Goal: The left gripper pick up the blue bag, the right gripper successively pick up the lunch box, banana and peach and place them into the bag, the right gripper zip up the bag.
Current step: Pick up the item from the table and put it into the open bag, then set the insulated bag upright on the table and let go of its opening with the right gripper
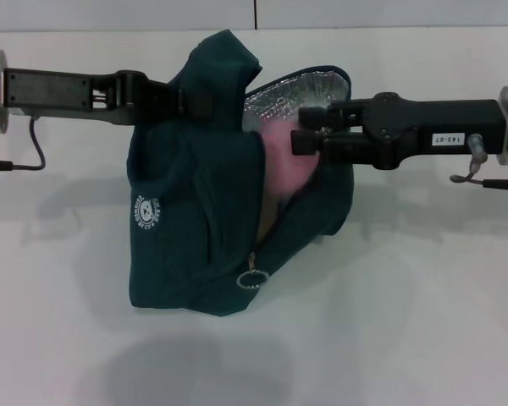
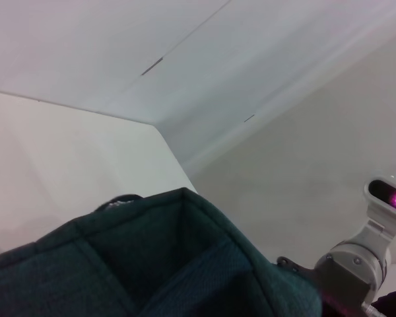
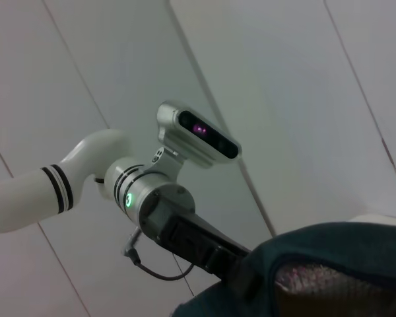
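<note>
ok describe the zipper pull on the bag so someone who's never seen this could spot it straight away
Find the dark teal bag hanging between the two black grippers over the white table. Follow its open seam down from the silver foil lining towards the bag's lower front. There hangs the zipper pull, a small silver metal ring; the nearby white round logo is printed flat on the fabric.

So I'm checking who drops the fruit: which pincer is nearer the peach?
Right. The right pincer is at the peach in the blue bag's mouth; the left pincer grips the bag's far edge, farther away.
</note>
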Available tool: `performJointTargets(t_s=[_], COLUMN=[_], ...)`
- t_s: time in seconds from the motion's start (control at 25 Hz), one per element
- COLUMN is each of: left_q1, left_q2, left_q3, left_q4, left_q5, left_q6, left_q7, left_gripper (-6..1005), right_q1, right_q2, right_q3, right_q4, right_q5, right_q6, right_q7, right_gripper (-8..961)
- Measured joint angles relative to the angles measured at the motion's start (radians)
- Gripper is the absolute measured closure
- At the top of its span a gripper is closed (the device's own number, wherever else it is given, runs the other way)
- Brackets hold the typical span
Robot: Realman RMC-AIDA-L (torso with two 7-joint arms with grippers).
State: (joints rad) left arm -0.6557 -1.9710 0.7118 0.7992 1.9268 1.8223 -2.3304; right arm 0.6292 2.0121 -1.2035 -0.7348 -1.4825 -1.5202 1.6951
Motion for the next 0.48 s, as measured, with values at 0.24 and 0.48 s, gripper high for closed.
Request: performJointTargets(t_s=[0.24,0.48], left_q1=[-0.001,0.000], left_q2=[0.002,0.003], left_q3=[0.000,0.000], left_q4=[0.000,0.000], left_q5=[-0.001,-0.001], left_q6=[0.000,0.000], left_q7=[0.000,0.000], left_gripper=[961,961], right_q1=[-0.011,-0.119], right_q2=[0.000,0.000], right_q3=[0.010,0.093], right_q4=[-0.007,-0.098], right_q5=[0.005,0.025], right_q6=[-0.005,-0.015], right_q7=[-0.005,0.015], right_gripper=[350,265])
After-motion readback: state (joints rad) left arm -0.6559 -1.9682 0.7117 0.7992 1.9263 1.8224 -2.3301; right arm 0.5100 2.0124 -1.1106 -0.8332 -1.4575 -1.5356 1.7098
